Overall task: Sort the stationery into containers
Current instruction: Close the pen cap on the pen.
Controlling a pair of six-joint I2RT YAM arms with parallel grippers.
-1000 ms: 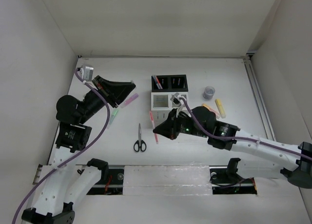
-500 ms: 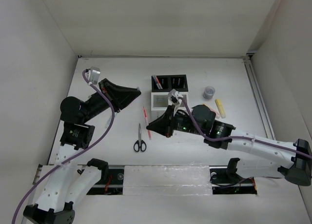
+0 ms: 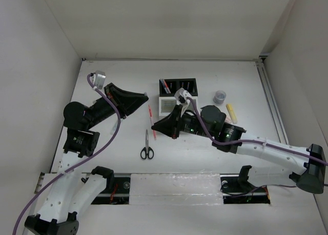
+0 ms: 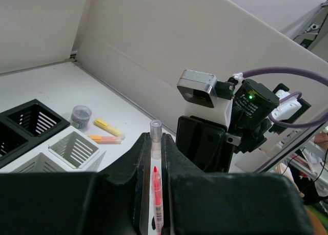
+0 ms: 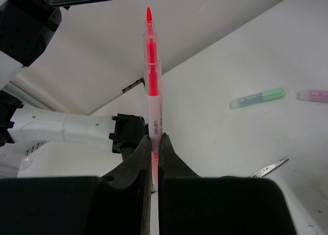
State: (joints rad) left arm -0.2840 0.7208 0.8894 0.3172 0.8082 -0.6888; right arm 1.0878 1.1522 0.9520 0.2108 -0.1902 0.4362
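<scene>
We are working over a white table (image 3: 205, 73). The right gripper (image 5: 155, 139) is clenching the red pen (image 3: 150, 120) low on its white labelled barrel. Most of the length and the pointed tip are projecting toward the top of the right wrist view. In the overhead view this pen is sitting left of centre, between the two gripper tips and just left of the containers (image 3: 178, 87). We are judging it lifted clear of the surface.

The left gripper (image 4: 156, 137) is showing its fingers drawn to a narrow slot, and a clear pen (image 4: 156, 143) cap is filling that slot. We are reading this as a clamped hold. We cannot tell whether it is from the same pen.

The scissors (image 3: 147, 145) are lying flat, lower left of centre. A yellow highlighter (image 3: 231, 112) and the tape roll (image 3: 220, 97) are resting right of the containers. Green (image 5: 256, 98) and pink (image 5: 312, 95) highlighters are showing at the right edge of the right wrist view.

Handling, as we are judging it:
- The pen is light and stiff.
- Its barrel is smooth and round, so it is likely to pivot or slip between the pads when held near one end.
- We are recommending a hold across the labelled barrel nearer mid-length.
- We are avoiding the tip and the thin clear end.
</scene>
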